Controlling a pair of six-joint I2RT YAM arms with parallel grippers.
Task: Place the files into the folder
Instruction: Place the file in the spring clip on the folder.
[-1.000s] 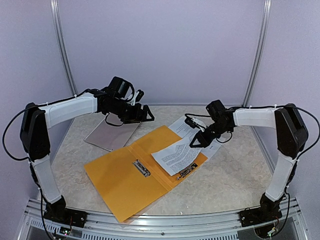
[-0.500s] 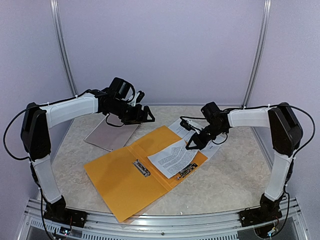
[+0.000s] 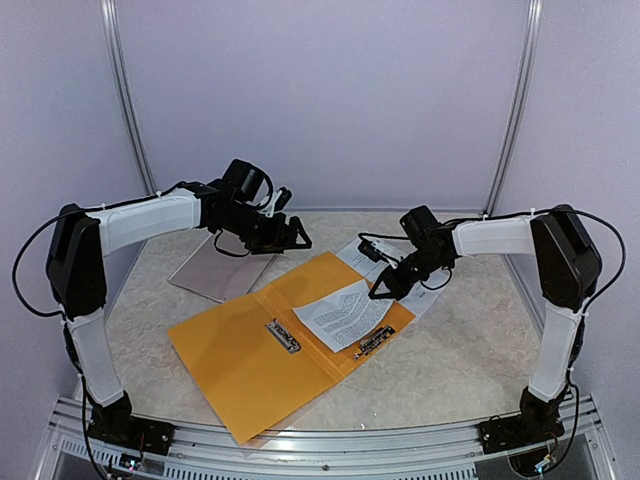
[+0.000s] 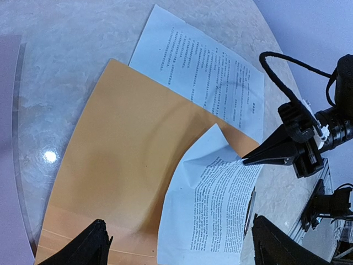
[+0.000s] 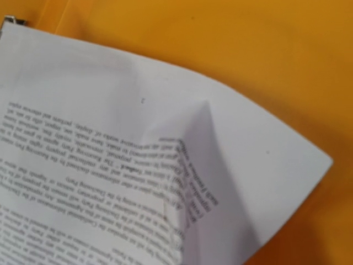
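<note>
Top external: one sheet on the folder, right tool pinching it; second sheet beside folder; left tool agape.

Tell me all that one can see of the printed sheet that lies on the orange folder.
The sheet is thin white paper, with blocks of small black text on its upper face. It lies on the right half of the open orange folder. Most of it is flat, but its far right corner is lifted and buckled into a crease. There the shut right gripper pinches its edge.
</note>
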